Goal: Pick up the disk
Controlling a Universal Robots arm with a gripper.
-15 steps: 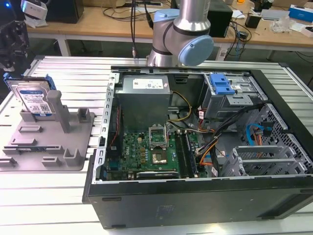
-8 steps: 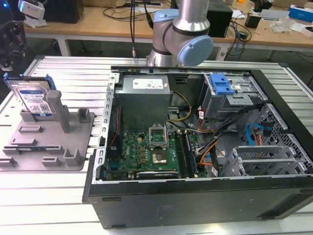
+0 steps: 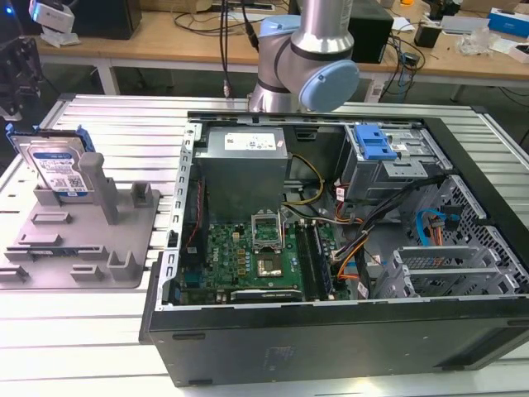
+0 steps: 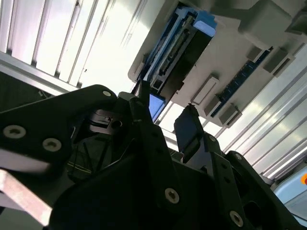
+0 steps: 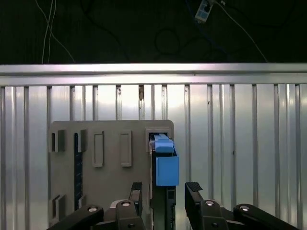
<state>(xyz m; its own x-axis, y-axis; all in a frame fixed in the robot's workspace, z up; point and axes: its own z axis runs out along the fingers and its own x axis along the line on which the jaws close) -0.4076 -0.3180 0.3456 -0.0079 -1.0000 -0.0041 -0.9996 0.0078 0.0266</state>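
Observation:
The disk point(image 3: 58, 169) stands on edge in a slot of the grey holder plate point(image 3: 83, 240) at the exterior view's left, its white-and-blue label facing the camera. In the first wrist view the disk point(image 5: 166, 167) appears edge-on with its blue rail toward me, seated in the holder plate point(image 5: 110, 172). My gripper point(image 5: 165, 191) is open, its two dark fingers point(image 5: 136, 191) standing either side of the disk's line, above it and apart from it. The second wrist view has the gripper point(image 4: 165, 117) open too, the disk point(image 4: 177, 52) beyond its tips on the holder plate point(image 4: 230, 62).
An open computer case point(image 3: 347, 364) with its blue drive-bay latch point(image 3: 376, 145) takes up the middle and right of the ribbed metal table point(image 3: 124, 124). The arm's body point(image 3: 302, 58) rises behind the case. A cluttered workbench point(image 3: 165, 45) runs along the back.

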